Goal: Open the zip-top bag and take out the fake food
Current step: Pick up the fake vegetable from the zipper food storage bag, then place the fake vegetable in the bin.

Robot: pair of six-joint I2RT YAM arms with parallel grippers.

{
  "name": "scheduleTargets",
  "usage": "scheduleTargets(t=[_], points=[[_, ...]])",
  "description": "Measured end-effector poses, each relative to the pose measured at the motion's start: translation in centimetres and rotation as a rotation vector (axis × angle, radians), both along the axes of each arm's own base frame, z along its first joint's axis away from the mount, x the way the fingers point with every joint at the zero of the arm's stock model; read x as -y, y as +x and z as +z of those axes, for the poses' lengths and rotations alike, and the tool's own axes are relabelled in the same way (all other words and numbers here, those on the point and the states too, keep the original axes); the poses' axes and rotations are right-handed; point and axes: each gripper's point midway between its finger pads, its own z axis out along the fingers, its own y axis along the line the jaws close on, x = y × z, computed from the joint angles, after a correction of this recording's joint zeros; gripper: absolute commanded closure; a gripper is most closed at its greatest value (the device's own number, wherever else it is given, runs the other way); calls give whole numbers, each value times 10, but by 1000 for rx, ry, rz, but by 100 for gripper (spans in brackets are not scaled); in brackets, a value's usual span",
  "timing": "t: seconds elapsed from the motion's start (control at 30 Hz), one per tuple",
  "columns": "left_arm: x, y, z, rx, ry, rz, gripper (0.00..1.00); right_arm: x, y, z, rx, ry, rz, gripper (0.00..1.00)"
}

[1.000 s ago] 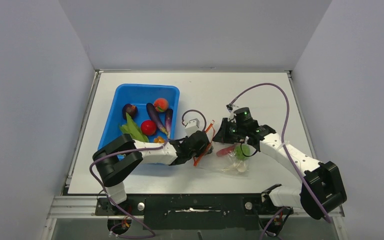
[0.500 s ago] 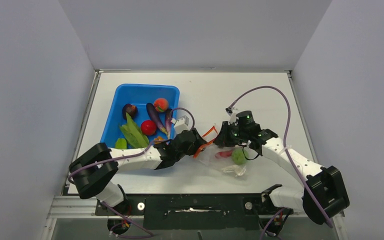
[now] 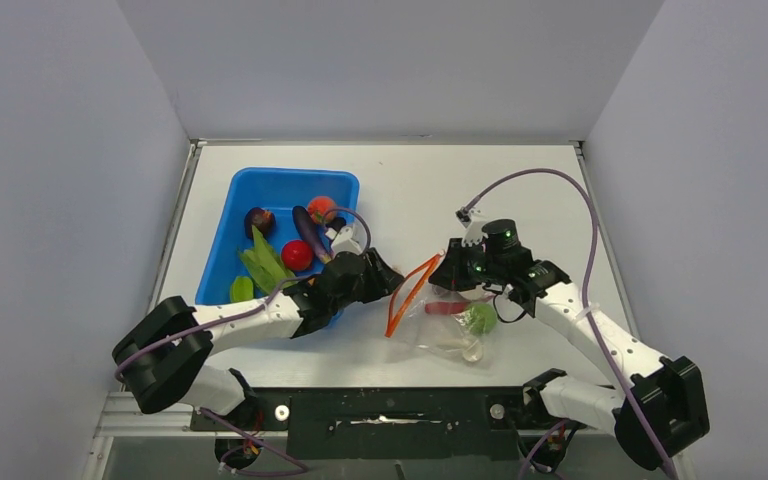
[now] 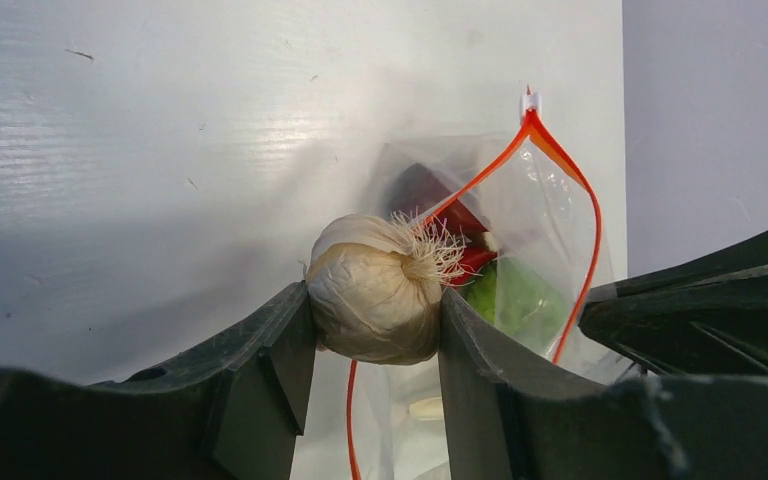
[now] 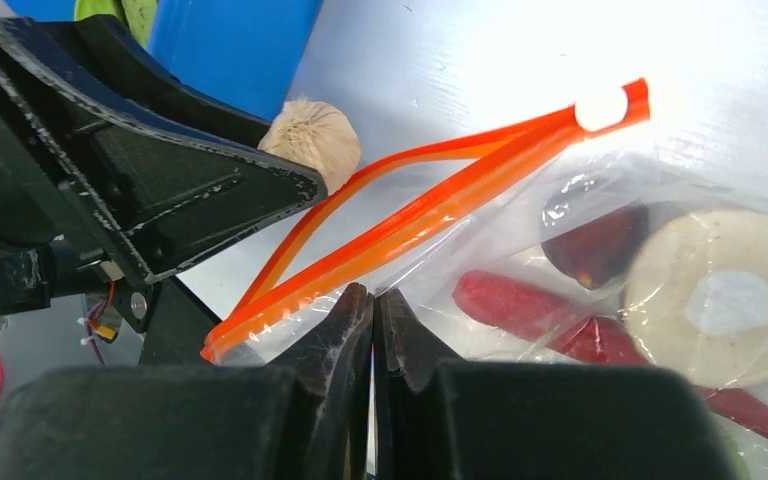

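Left claw [image 4: 375, 306] pinches a pale garlic bulb [image 4: 370, 288] between its two fingers, just outside the mouth of the zip-top bag [image 3: 452, 322]. I judge the bulb light and hard. It is round enough to squirt out, so the hold across its widest part looks right.

The bag lies on the white surface [image 3: 410, 190] between the arms, its orange zipper strip [image 5: 440, 215] parted into a loop. Right claw [image 5: 372, 300] is pressed together, apparently on the clear film just under that strip.

The film looks thin, crinkly and slippery, so I would grip near the stiffer strip, not the belly. A red piece [image 5: 520, 305], a dark purple piece [image 5: 595, 245], a white piece [image 5: 725, 300] and a green ball [image 3: 479, 317] remain inside.

Beyond the left arm stands a blue bin [image 3: 270, 185] that already holds toy foods.
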Motion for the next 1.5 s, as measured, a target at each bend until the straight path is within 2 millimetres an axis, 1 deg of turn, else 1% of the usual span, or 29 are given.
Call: scheduleTargets(t=[0.17, 0.23, 0.3, 0.37, 0.43, 0.5, 0.57, 0.6, 0.63, 0.7, 0.77, 0.83, 0.9, 0.97, 1.07, 1.2, 1.33, 1.5], points=[[0, 1, 1, 7, 18, -13, 83, 0, -2, 9, 28, -25, 43, 100], [-3, 6, 4, 11, 22, -9, 83, 1, -4, 9, 36, -38, 57, 100], [-13, 16, 11, 20, 18, 12, 84, 3, -7, 8, 38, -50, 69, 100], [-33, 34, 24, 35, -2, 61, 84, 4, -10, 9, 43, -58, 79, 100], [-56, 52, 42, 69, -33, 122, 84, 5, -11, 10, 50, -62, 82, 100], [-87, 70, 62, 114, -49, 200, 84, 5, -10, 12, 57, -65, 82, 100], [-120, 85, 78, 152, -57, 281, 84, 5, -9, 13, 63, -67, 83, 100], [-136, 91, 84, 165, -56, 320, 84, 5, -9, 14, 66, -70, 82, 100], [-147, 94, 88, 174, -54, 347, 84, 5, -9, 14, 68, -71, 83, 100], [-172, 103, 91, 186, -39, 405, 84, 4, -9, 14, 68, -73, 85, 100], [-191, 109, 86, 178, -3, 451, 84, 3, -9, 13, 65, -74, 89, 100], [-205, 115, 78, 144, 43, 476, 84, 3, -9, 13, 62, -76, 90, 100], [-218, 126, 71, 105, 87, 496, 84, 3, -9, 13, 60, -77, 90, 100], [-231, 135, 64, 76, 122, 514, 84, 3, -8, 15, 60, -79, 88, 100], [-246, 139, 52, 45, 157, 536, 84, 3, -7, 16, 64, -81, 83, 100], [-254, 143, 35, -6, 184, 538, 83, 4, -7, 14, 59, -88, 80, 100], [-258, 151, 21, -45, 217, 537, 75, 6, -6, 17, 63, -99, 65, 100], [-260, 163, 8, -79, 264, 529, 63, 9, -7, 36, 123, -68, 39, 100]])
